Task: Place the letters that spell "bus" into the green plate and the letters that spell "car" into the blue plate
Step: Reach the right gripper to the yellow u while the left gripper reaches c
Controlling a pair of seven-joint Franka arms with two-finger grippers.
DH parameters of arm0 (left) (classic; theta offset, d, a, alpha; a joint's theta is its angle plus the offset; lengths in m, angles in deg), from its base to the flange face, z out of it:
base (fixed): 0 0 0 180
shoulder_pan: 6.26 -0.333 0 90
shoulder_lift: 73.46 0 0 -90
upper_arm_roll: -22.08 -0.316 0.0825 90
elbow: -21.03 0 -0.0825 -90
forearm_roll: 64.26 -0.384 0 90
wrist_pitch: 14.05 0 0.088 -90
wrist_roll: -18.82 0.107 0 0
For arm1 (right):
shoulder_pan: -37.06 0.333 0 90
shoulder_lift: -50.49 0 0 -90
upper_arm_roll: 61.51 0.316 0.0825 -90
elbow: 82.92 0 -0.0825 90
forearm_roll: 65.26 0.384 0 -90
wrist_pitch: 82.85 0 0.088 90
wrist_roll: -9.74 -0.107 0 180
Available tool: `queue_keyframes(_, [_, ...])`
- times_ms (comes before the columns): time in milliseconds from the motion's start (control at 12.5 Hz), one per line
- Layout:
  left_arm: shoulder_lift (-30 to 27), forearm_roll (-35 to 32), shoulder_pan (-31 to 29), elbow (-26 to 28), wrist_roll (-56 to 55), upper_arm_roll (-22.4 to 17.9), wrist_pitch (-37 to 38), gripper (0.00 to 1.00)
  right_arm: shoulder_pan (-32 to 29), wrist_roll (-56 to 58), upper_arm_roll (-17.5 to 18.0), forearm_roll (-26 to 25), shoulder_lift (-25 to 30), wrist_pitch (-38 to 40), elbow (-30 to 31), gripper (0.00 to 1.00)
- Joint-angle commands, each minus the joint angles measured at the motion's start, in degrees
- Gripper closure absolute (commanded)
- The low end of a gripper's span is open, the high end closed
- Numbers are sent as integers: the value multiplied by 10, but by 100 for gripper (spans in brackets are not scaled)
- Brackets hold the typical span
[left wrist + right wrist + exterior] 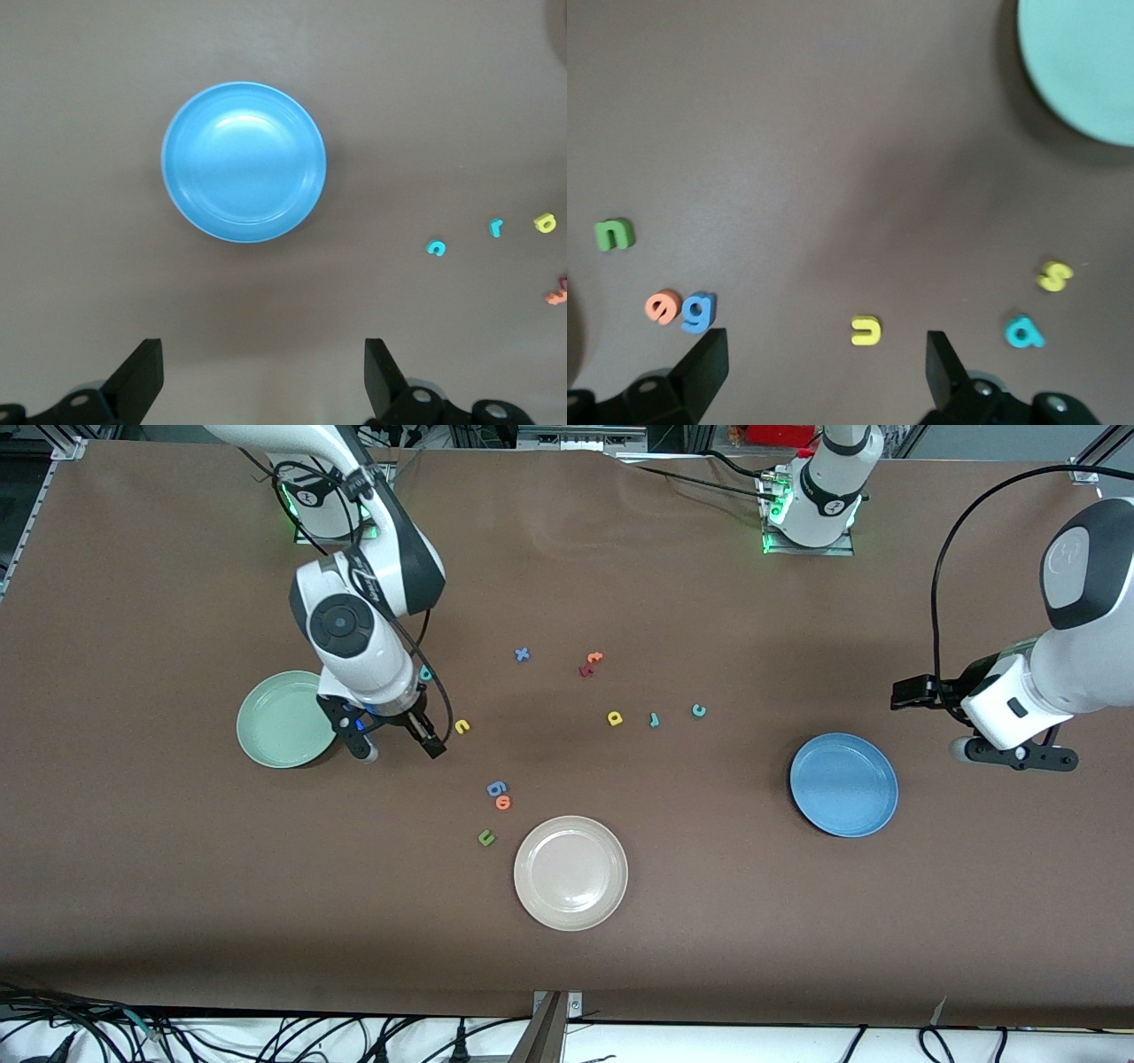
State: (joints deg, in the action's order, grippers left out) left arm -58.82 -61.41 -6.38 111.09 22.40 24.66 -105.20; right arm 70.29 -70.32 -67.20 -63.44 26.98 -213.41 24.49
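Both hands (396, 744) (1014, 755) wide open, empty.

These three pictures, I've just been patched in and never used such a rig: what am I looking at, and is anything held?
Two robot arms work at a brown table. The big picture looks down from across the table; the other two come from cameras on each arm's wrist.

The right gripper hangs open beside the green plate, over the yellow "u", with the yellow "s" and teal "b" close by. The left gripper waits open by the blue plate; the teal "c", thin "r" and yellow "a" lie mid-table. A cream plate and spare letters also lie there. Nothing is held.
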Motion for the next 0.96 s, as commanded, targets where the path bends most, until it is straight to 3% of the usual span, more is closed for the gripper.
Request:
queue_keyframes(0, [4, 9, 27, 26, -23, 5, -35, 0, 1, -33, 15, 20, -48, -65, -2, 2])
queue_keyframes(321, [0, 2, 35, 99, -88, 51, -130, 0, 0, -35, 29, 42, -73, -92, 11, 2])
queue_keyframes(642, [-1, -2, 35, 218, -181, 113, -302, 0, 1, -34, 43, 58, -71, -182, 83, 4])
queue_keyframes(883, [16, -21, 57, 273, -254, 129, -400, 0, 1, -28, 43, 57, -65, -209, 118, 4])
